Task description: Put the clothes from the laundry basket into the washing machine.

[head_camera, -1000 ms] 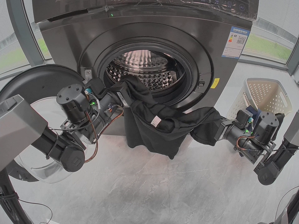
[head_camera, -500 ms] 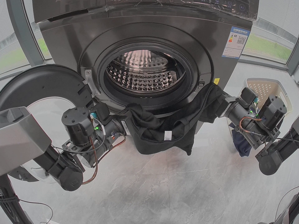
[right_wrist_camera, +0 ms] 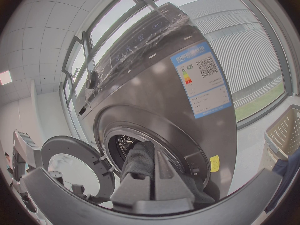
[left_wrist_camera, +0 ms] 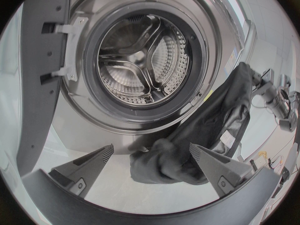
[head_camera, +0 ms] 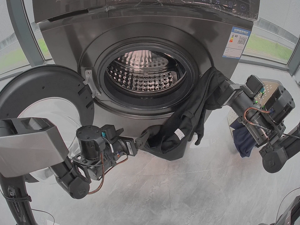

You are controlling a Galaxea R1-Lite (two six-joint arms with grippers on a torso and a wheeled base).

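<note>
Lifting the black cloth [head_camera: 187,122] up to the washing machine [head_camera: 147,25].

The right hand [head_camera: 222,89] pinched the top of the black cloth just to the right of the machine's round hole [head_camera: 145,72]. The rest hung down outside, below the hole. The left hand [head_camera: 144,138] sat low under the hole with its fingers spread wide. The bottom of the cloth lay between them but was not squeezed. Inside the hole it looked empty. The door [head_camera: 47,88] stood open to the left of the hole. The laundry basket [right_wrist_camera: 281,132] stood off to the right of the hole, with a blue cloth [head_camera: 242,141] hanging at its side. I think this was the putting-in step. Next, the right hand would need to go left and into the hole. The low end would need scooping up so it would not catch on the rim.
</note>
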